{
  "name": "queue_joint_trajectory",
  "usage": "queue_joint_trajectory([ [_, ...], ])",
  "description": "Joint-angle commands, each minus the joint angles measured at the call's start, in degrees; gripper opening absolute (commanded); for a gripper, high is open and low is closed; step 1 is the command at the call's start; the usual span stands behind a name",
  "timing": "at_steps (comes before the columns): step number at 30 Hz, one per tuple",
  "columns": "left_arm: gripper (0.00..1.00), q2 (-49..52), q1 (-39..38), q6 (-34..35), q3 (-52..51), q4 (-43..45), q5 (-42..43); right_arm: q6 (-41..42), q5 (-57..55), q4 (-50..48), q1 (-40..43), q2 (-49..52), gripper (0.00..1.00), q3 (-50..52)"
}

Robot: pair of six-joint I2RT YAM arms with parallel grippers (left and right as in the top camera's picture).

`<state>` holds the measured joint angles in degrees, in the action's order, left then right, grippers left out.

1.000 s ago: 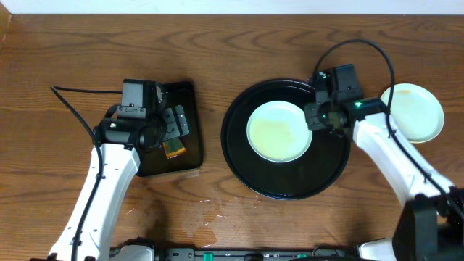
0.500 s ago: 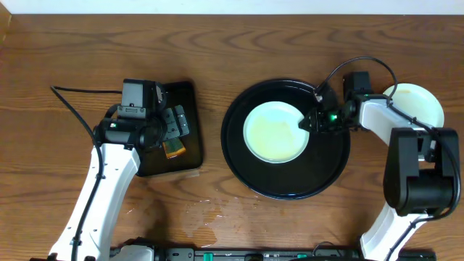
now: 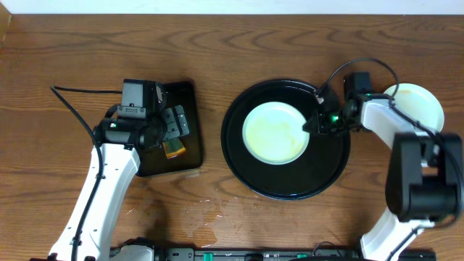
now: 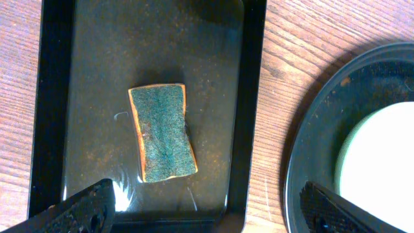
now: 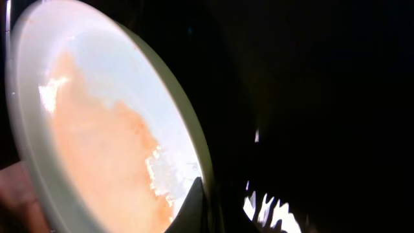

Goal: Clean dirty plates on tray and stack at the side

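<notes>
A pale mint plate (image 3: 275, 133) with an orange smear lies on the round black tray (image 3: 290, 181). My right gripper (image 3: 313, 123) is at the plate's right edge, shut on its rim. In the right wrist view one fingertip (image 5: 207, 200) presses on the rim of the smeared plate (image 5: 97, 129); the other finger is hidden in the dark. A pale yellow plate (image 3: 417, 109) sits on the table right of the tray. No third plate shows. My left gripper (image 3: 170, 123) is open and empty above the rectangular tray, fingers wide apart (image 4: 210, 213).
A smaller rectangular black tray (image 3: 185, 90) at the left holds a wet green-and-orange sponge (image 4: 162, 133). Water drops lie on the wood (image 3: 210, 210) near the front edge. The round tray's rim (image 4: 310, 149) shows at the right of the left wrist view.
My right gripper turned and moved down-left onto the plate's right rim; the plate shifted slightly left. The left arm has not moved.
</notes>
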<state>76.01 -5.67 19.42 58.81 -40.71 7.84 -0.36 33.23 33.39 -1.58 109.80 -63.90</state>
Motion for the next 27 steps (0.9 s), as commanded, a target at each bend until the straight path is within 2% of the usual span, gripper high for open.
queue_joint_trajectory([
  [1, 0.92, 0.4, 0.1, -0.5, 0.9, -0.2, 0.5, 2.3, -12.6, 1.6, -2.4, -10.3, 0.01, -0.2],
  [5, 0.92, 0.4, 0.1, -0.5, 0.9, -0.2, 0.5, 5.0, -22.9, 2.9, -5.9, -17.8, 0.01, -0.2],
  [9, 0.92, 0.4, 0.1, -0.5, 0.9, -0.2, 0.5, 7.6, -42.3, 3.9, -12.1, -25.4, 0.01, -0.2],
  [18, 0.92, 0.4, 0.1, -0.5, 0.9, -0.2, 0.5, 11.2, -80.5, 4.8, -30.9, -30.1, 0.01, -0.2],
  [27, 0.92, 0.4, 0.1, -0.5, 0.9, -0.2, 0.5, 10.0, -98.1, 4.7, -46.3, -30.1, 0.01, -0.2],
])
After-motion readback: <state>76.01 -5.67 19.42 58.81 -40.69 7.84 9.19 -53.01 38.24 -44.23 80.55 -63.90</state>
